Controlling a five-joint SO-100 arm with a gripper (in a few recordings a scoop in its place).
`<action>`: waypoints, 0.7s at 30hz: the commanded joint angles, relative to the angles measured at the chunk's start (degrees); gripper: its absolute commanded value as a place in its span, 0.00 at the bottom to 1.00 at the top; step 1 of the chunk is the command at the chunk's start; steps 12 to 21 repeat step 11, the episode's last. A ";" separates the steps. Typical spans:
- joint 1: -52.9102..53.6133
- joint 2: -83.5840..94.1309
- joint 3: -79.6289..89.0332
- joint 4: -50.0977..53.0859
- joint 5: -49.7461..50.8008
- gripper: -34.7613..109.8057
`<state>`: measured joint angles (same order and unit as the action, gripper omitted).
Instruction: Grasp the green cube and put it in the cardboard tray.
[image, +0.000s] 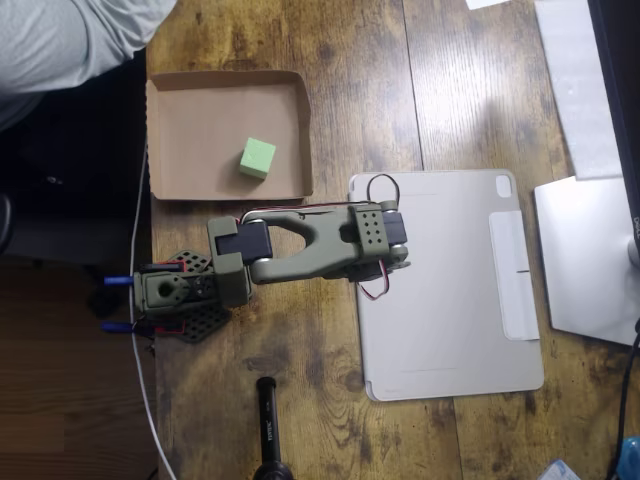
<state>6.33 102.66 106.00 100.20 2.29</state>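
Observation:
The small mint-green cube (257, 158) lies inside the brown cardboard tray (180, 130) at the upper left of the overhead view, toward the tray's right half, with nothing touching it. My olive-green arm (320, 245) is folded back on itself just below the tray, above the table. Its gripper end (248, 243) is away from the base, over the left edge of the tablet cover, clear of the cube and outside the tray. The folded links hide the fingers, so I cannot see how the jaws stand.
A pale grey tablet cover (450, 290) lies right of the arm, with white sheets (585, 260) beyond it. A black cylinder (270, 420) lies at the bottom edge. A person's grey sleeve (70, 40) fills the upper left corner. The table's left edge runs beside the arm's base (170, 295).

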 joint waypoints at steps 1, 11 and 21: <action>-0.44 1.76 0.70 0.44 0.35 0.24; -0.70 1.32 0.62 0.35 0.35 0.24; -0.70 1.32 0.62 0.35 0.35 0.24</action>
